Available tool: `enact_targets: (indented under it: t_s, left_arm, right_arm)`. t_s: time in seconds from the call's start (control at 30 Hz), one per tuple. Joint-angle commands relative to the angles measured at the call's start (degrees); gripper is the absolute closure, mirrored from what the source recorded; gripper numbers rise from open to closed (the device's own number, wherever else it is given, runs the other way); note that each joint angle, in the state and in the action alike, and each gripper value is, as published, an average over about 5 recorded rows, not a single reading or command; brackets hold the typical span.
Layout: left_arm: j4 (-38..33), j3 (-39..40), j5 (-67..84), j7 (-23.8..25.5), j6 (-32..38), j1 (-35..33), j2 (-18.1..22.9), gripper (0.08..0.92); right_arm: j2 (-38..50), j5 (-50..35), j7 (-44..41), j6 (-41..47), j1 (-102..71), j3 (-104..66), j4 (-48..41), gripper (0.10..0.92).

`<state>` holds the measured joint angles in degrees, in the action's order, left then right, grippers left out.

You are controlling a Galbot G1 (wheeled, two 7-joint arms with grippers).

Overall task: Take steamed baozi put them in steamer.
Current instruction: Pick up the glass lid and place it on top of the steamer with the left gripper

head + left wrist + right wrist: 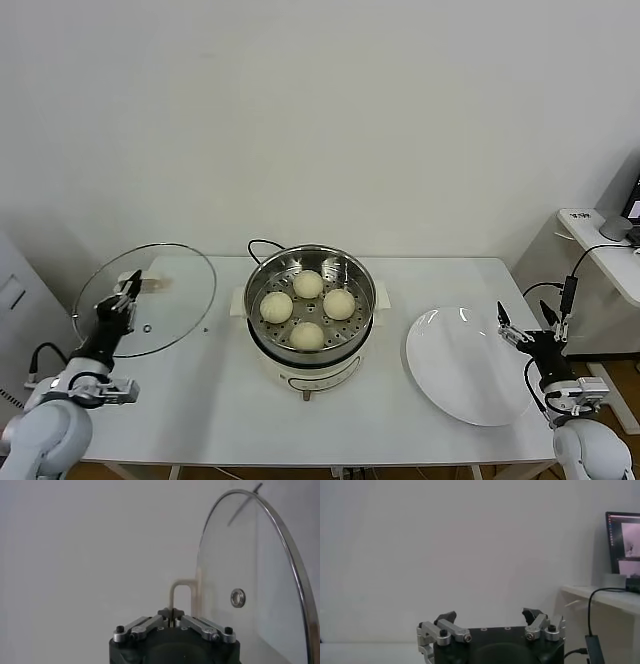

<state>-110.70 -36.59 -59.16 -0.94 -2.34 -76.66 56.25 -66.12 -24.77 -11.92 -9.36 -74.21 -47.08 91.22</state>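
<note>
Several cream-white baozi (308, 284) sit on the perforated tray inside the shiny steel steamer (262, 278), which stands on a white base mid-table. My left gripper (124, 294) is at the table's left edge, shut on the cream handle (176, 587) of the round glass lid (170, 300) and holding the lid up and tilted. In the left wrist view my left gripper (172, 615) pinches the handle, with the lid (265, 580) beside it. My right gripper (524, 325) is open and empty at the table's right edge, near the white plate (455, 375). It also shows in the right wrist view (490, 616).
A black wire handle sticks out behind the steamer. A side desk (600, 245) with a monitor (623, 547) and cables stands to the right of the table.
</note>
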Motion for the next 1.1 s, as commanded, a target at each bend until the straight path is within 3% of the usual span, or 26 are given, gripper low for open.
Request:
enact_targets:
  t_s: [0.03, 0.17, 0.43, 1.1]
  left_arm:
    - [-12.49, 13.67, -6.80, 12.60, -16.25, 3.72, -2.01, 0.902]
    - [-12.97, 20.21, -11.90, 15.23, -20.72, 7.56, -0.57, 0.902]
    - [-11.30, 32.07, -20.07, 18.60, -29.98, 16.01, 7.16, 0.902]
    - [-1.78, 44.29, -25.59, 16.57, -31.31, 23.94, 17.29, 0.902]
  right_arm:
    - [0.10, 0.05, 0.04, 0.04, 0.82, 0.73, -0.09, 0.203]
    - [0.17, 0.29, 0.05, 0.00, 1.12, 0.86, -0.34, 0.203]
    - [0.45, 0.70, 0.18, 0.03, 1.21, 1.06, -0.35, 0.203]
    - [0.04, 0.83, 0.12, 0.27, 1.54, 1.50, -0.54, 0.203]
